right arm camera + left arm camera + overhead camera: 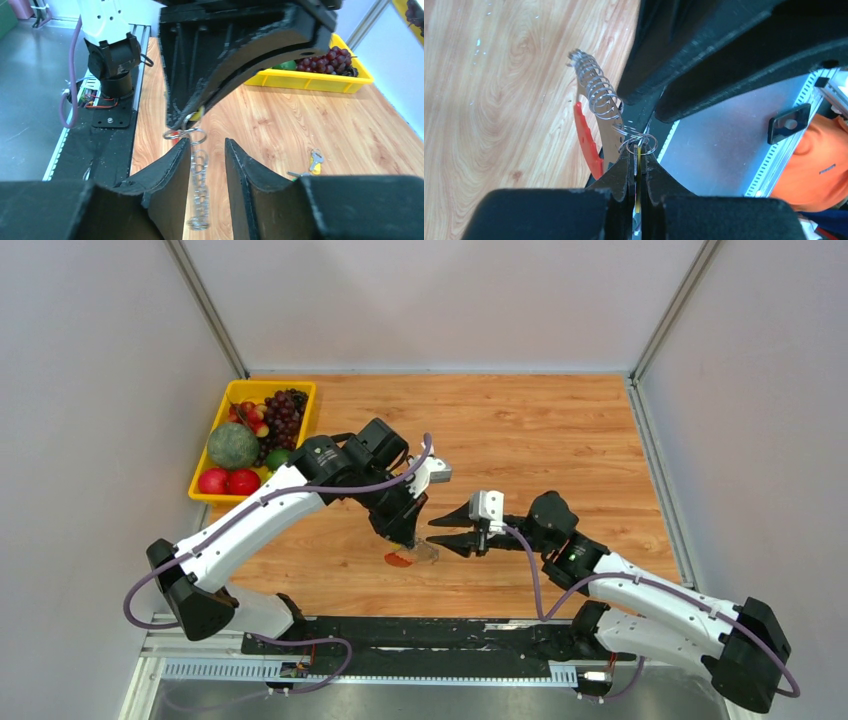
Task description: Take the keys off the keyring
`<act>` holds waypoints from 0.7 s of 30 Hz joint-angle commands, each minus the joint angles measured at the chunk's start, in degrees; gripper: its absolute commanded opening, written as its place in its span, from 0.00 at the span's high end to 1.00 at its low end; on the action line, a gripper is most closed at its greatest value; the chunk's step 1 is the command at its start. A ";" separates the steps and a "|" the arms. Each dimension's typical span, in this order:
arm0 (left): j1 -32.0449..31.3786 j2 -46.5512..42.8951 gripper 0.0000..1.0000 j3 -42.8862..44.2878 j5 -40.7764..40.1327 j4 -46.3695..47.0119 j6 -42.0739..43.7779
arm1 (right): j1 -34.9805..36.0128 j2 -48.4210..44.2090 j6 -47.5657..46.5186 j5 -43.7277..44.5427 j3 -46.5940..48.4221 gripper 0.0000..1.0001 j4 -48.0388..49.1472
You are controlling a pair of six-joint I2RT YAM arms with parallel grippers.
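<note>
From above, the left tool (408,538) is pointed down at the centre of the counter (520,430), just over the red keyring (399,560). The right tool (448,531) is set beside it to the right, jaws parted. A tray (252,386) of fruit is placed at the upper left.

In the left wrist view, the left tool (638,152) is clenched on a split ring (639,143) at lower centre. A wire coil is strung upward from it in a curve, with the keyring (588,142) just left of it.

In the right wrist view, the wire coil is hung from the left tool (182,117), between the released right tool's fingers (170,175). Whether it is touched cannot be told. A loose key (314,161) is seen on the counter at the right.
</note>
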 commanded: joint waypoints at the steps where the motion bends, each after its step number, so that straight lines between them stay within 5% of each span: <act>1: -2.28 -1.58 1.00 2.37 -0.09 -0.55 2.29 | -1.39 -0.13 -1.86 -0.33 2.11 0.64 -0.72; 13: -4.31 -2.89 1.00 3.04 -0.73 -0.79 3.06 | -0.75 4.20 -5.25 -13.18 5.10 0.57 -3.66; 21: -5.15 -3.23 1.00 3.40 -1.24 -0.84 3.53 | -0.23 6.35 -5.27 -15.90 5.90 0.70 -3.73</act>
